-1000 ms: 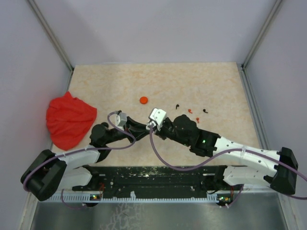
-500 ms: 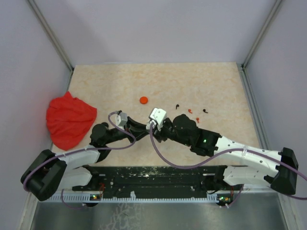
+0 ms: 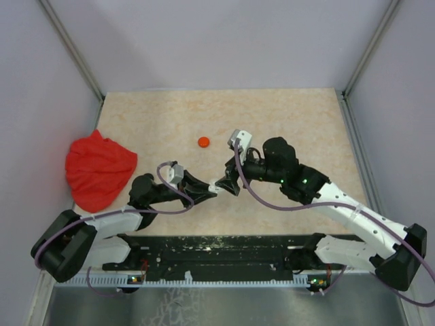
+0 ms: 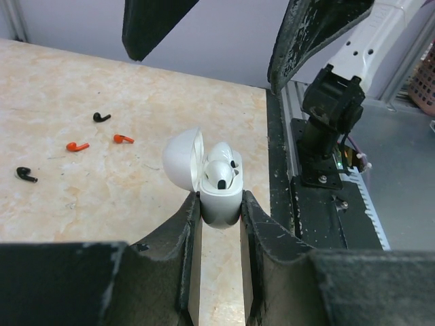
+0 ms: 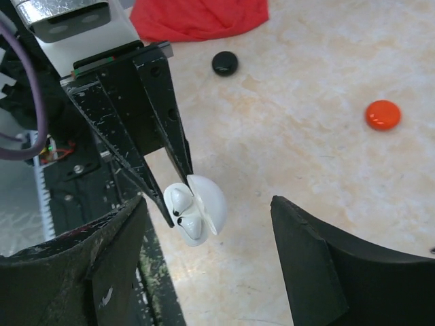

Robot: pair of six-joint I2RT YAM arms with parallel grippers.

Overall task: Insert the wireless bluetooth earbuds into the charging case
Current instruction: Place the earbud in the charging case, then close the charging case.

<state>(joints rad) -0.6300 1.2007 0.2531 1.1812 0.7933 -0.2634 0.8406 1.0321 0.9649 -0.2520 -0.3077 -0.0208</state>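
Left end effector (image 4: 219,201) pinches charging case (image 4: 220,212); right end effector (image 5: 207,202) gapes.

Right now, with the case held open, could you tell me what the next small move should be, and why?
Probably nudge the lid shut with the open right gripper: both white earbuds appear seated in the case, which the left gripper clamps.

And this is a robotics lab cell, folks: a beige marbled counter (image 3: 285,109) boxed in by plain pale walls (image 3: 224,41) and metal frame posts (image 3: 71,47). The left arm (image 3: 109,221) and right arm (image 3: 353,210), trailing purple cables (image 3: 231,227), are bolted to a black rail (image 3: 217,251) along the near edge.
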